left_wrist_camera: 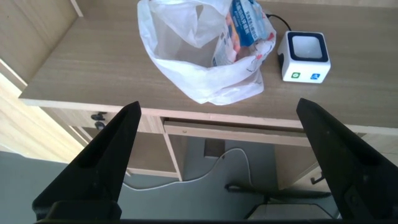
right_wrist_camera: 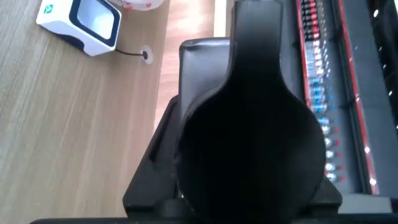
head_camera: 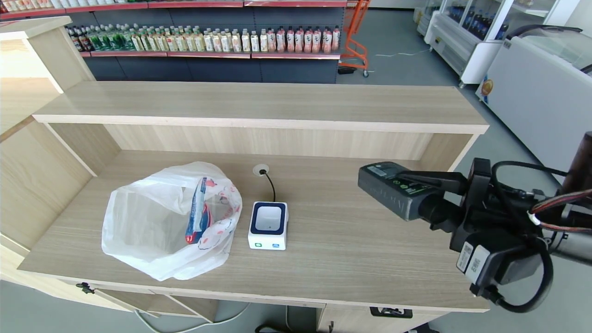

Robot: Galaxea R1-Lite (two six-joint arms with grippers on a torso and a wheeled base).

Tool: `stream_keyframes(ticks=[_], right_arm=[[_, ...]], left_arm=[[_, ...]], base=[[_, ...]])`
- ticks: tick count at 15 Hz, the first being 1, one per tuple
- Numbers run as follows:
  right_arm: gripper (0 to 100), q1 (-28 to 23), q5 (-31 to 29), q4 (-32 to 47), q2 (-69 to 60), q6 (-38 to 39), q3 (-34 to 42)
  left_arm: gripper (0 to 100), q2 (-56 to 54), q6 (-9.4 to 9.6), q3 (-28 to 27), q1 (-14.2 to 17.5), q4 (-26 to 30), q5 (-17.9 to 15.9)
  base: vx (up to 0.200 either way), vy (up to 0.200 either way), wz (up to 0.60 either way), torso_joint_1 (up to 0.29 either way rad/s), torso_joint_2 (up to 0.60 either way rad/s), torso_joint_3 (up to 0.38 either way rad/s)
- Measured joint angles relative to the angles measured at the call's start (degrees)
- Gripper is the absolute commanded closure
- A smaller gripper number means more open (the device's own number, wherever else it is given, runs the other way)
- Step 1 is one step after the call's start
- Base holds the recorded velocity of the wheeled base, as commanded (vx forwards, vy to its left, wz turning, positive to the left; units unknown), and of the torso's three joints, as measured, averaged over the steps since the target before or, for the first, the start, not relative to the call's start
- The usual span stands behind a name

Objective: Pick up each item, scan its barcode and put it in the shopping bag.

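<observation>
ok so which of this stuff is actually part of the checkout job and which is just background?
Job:
- dark box, held in right gripper
- scanner
- shopping bag, packet already inside
- left gripper, open

Background:
- counter
- drinks shelf
- freezer

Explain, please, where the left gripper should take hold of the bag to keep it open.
Likely the rim of the bag on the side away from the scanner, from above: the mouth gapes upward, that edge stands free, and the packet leans against the scanner side.
</observation>
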Motion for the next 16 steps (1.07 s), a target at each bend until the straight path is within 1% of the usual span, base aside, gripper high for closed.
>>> stream_keyframes(ticks=[1, 2, 3, 5, 7, 9, 12, 13, 14, 16], right_arm=[[100, -2.7, -3.0, 0.0, -2.2, 7.6, 1.3], [100, -5.8, -4.6, 0.0, -3.7, 15.6, 1.7], [100, -8.5, -5.4, 0.0, -4.8, 24.0, 1.6], [100, -11.6, -6.0, 0.6, -5.4, 44.3, 0.9], [100, -12.8, -6.3, 4.1, -5.4, 64.4, 0.6], [100, -12.5, -6.6, 7.6, -5.5, 84.7, 1.7], [100, -10.8, -7.7, 11.5, -5.6, 109.0, 3.1], [100, -10.4, -7.9, 14.5, -5.6, 114.4, 3.1], [100, -10.1, -7.9, 16.2, -5.6, 117.4, 3.1], [100, -9.1, -7.8, 17.5, -5.5, 120.7, 3.0]], left_arm=[[0, 0.0, 0.0, 0.0, 0.0, 0.0, 0.0], [0, 0.0, 0.0, 0.0, 0.0, 0.0, 0.0], [0, 0.0, 0.0, 0.0, 0.0, 0.0, 0.0], [0, 0.0, 0.0, 0.0, 0.0, 0.0, 0.0], [0, 0.0, 0.02, 0.0, 0.0, 0.0, 0.0], [0, 0.0, 0.02, 0.0, 0.0, 0.0, 0.0], [0, 0.0, 0.0, 0.0, 0.0, 0.0, 0.0], [0, 0.0, 0.0, 0.0, 0.0, 0.0, 0.0], [0, 0.0, 0.0, 0.0, 0.0, 0.0, 0.0], [0, 0.0, 0.0, 0.0, 0.0, 0.0, 0.0]], base=[[0.0, 0.0, 0.0, 0.0, 0.0, 0.0], [0.0, 0.0, 0.0, 0.0, 0.0, 0.0], [0.0, 0.0, 0.0, 0.0, 0.0, 0.0], [0.0, 0.0, 0.0, 0.0, 0.0, 0.0], [0.0, 0.0, 0.0, 0.0, 0.0, 0.0], [0.0, 0.0, 0.0, 0.0, 0.0, 0.0], [0.0, 0.0, 0.0, 0.0, 0.0, 0.0], [0.0, 0.0, 0.0, 0.0, 0.0, 0.0], [0.0, 0.0, 0.0, 0.0, 0.0, 0.0], [0.0, 0.0, 0.0, 0.0, 0.0, 0.0]])
